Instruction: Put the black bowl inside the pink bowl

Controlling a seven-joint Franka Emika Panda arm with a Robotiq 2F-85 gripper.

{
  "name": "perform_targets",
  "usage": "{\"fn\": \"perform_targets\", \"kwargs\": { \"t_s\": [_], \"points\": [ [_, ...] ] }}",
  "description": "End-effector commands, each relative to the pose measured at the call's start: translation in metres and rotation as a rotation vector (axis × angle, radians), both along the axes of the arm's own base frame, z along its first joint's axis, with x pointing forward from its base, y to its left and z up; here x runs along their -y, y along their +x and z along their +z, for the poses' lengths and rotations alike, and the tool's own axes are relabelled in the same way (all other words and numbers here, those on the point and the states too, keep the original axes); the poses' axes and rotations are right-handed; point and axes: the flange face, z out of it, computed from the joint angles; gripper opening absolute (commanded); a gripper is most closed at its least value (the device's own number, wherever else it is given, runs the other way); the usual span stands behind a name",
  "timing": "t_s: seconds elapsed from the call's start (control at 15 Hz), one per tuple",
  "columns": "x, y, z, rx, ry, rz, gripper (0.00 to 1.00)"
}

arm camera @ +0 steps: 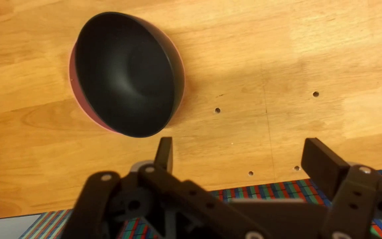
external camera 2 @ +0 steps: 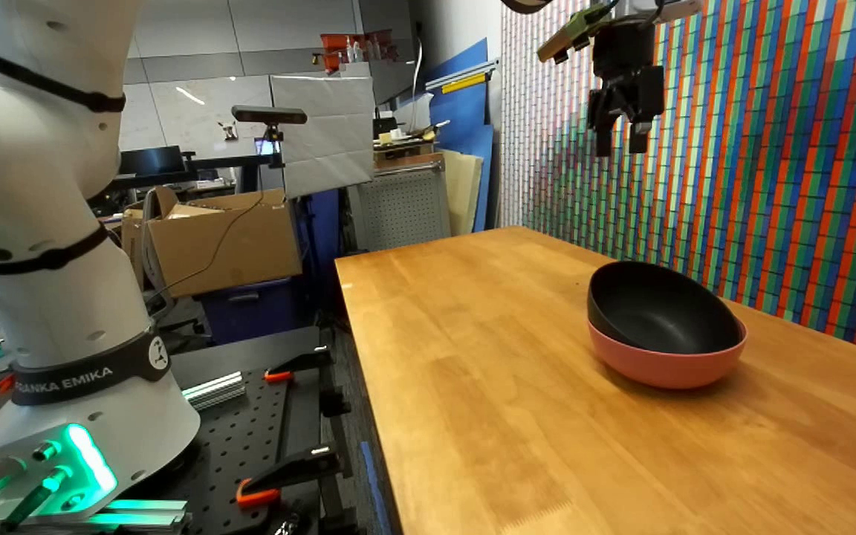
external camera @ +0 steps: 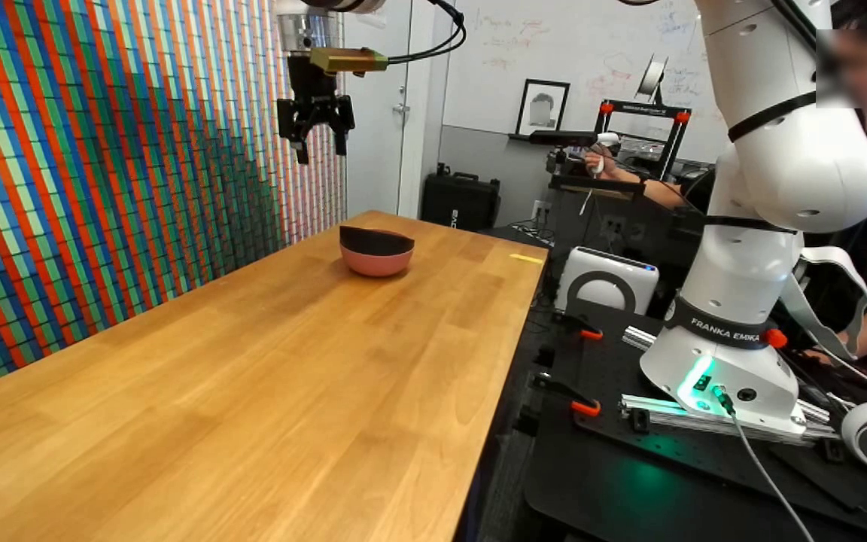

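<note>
Tilting inside the round salmon-pink bowl (external camera 2: 669, 371), the round black bowl (external camera 2: 662, 312) faces its mouth toward the near right in an exterior view, with its raised rim at the far left. In the wrist view we see that slanted rim as an oval, its long axis running steeply from upper left to lower right. We cannot quite tell how deep it sits. We find the black fingers (arm camera: 322, 162) released and spread wide, well above the wooden table (external camera 2: 472, 357) and apart from both bowls. Wood shows all around the bowls; the table's edge runs beside a multicoloured striped backdrop (external camera 2: 770, 134).
</note>
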Motion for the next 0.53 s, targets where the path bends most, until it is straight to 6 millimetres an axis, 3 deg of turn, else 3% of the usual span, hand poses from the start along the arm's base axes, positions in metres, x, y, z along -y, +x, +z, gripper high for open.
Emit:
{"fn": "perform_targets", "kwargs": {
  "t_s": [0.0,0.2,0.27,0.47],
  "points": [
    [0.019,0.007,0.026,-0.009,0.049,0.054,1.00],
    [0.029,0.010,0.037,-0.001,0.069,0.077,1.00],
    [0.025,0.006,0.024,0.002,0.032,0.054,1.00],
    [0.028,0.007,0.030,0.007,0.037,0.062,1.00]
  ]
}}
